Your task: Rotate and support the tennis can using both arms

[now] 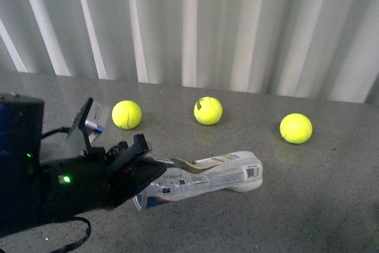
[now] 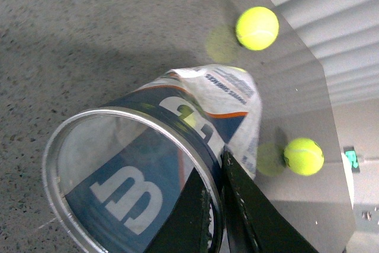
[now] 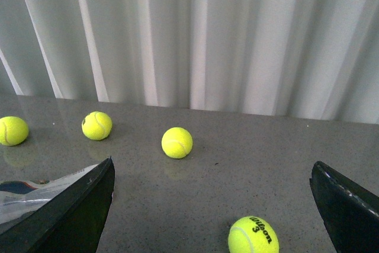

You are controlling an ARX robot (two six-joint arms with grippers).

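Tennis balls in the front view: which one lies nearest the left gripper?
The leftmost ball, just beyond the left gripper clamped on the can; the middle ball and right ball sit farther away.

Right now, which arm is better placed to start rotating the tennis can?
Left. The left end effector pinches the rim of the tennis can; the right end effector hangs open beside it, touching nothing.

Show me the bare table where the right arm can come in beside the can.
Bare: the wide table stretch right of the tennis can, nearer than the right ball; also the strip between the can and the middle ball. Crowded: the can's open end, where the left gripper sits.
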